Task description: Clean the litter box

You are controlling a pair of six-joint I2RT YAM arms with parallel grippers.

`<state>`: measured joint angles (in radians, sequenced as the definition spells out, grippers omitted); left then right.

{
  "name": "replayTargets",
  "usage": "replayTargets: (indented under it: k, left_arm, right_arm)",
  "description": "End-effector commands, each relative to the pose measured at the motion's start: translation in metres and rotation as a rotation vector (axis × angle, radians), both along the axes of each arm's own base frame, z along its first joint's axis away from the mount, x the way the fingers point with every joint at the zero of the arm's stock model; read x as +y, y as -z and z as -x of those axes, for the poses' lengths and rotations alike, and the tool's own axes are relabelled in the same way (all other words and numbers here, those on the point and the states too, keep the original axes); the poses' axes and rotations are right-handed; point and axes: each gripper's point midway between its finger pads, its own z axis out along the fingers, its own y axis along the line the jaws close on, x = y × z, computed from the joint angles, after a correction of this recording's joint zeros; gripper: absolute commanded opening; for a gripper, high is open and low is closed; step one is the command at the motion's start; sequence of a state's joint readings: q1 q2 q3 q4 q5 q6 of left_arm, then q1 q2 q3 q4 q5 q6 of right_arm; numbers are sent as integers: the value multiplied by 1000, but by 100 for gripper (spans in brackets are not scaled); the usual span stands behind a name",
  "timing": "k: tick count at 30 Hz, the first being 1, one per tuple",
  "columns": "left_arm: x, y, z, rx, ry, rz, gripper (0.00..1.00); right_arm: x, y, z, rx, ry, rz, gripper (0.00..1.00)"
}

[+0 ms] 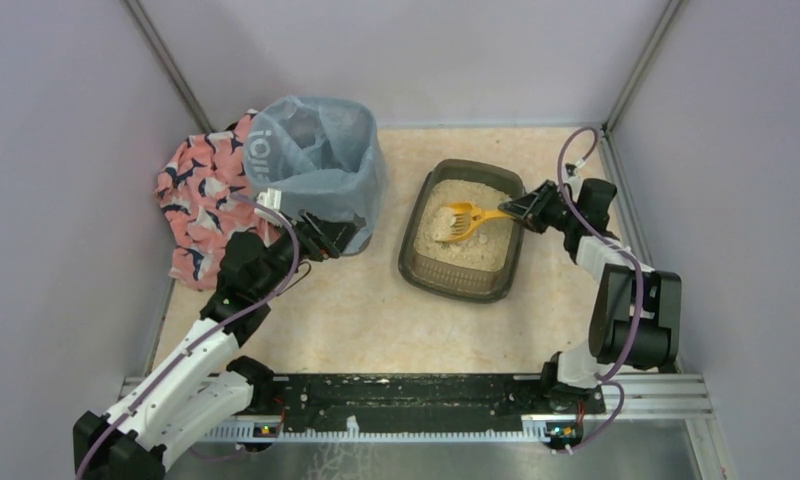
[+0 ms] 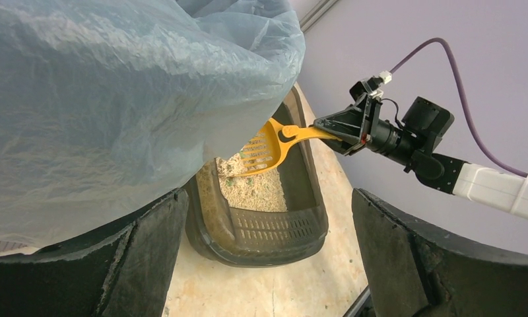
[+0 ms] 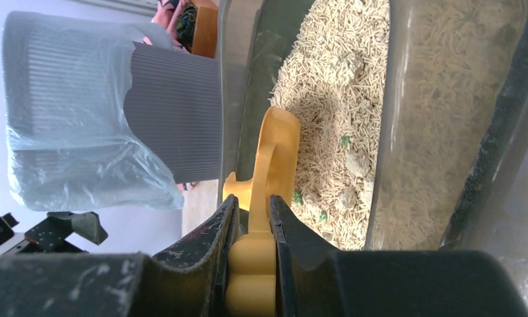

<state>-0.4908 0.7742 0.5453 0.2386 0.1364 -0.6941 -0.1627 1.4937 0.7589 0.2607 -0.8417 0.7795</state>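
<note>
Beige speckled table, lilac walls on three sides. The litter box sits right of centre toward the back, just right of the bin, which is lined with a light blue bag. A pink patterned cloth lies left of the bin.

Right gripper: at the tray's right rim, fingers pressed tight on the handle of a yellow scoop. The scoop's slotted head is over the litter near mid-tray.

Left gripper: at the bin's near side, fingers spread fully apart, nothing between them. The bag bulges just above one finger; contact cannot be judged.
</note>
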Motion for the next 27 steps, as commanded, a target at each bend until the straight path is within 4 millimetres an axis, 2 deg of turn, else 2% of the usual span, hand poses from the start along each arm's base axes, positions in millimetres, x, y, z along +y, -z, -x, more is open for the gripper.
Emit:
replayTargets:
  k: [1, 7, 10, 13, 16, 20, 23, 26, 27]
  left_arm:
    - [0, -17, 4, -43, 15, 10, 99]
    - [-3, -20, 6, -39, 37, 15, 99]
    - [-5, -20, 7, -32, 51, 18, 99]
    - [-7, -20, 9, -23, 64, 29, 99]
    - [-9, -18, 9, -18, 73, 43, 99]
    - [-15, -13, 8, 1, 100, 57, 99]
    - [-17, -15, 7, -5, 104, 68, 99]
    - [-21, -25, 8, -15, 127, 71, 99]
    - [-22, -29, 9, -22, 136, 72, 99]
  right_arm:
    - [-8, -45, 1, -163, -8, -46, 0]
    - [-36, -49, 12, -217, 52, -117, 0]
    - [-47, -41, 17, -227, 96, -153, 0]
    - [-45, -30, 20, -225, 104, -189, 0]
    - [-32, -32, 24, -250, 65, -209, 0]
    - [-51, -40, 20, -276, 140, -181, 0]
    - [-32, -45, 16, -278, 82, -146, 0]
    - [-47, -43, 14, -274, 154, -114, 0]
    - [-41, -42, 14, -278, 131, -106, 0]
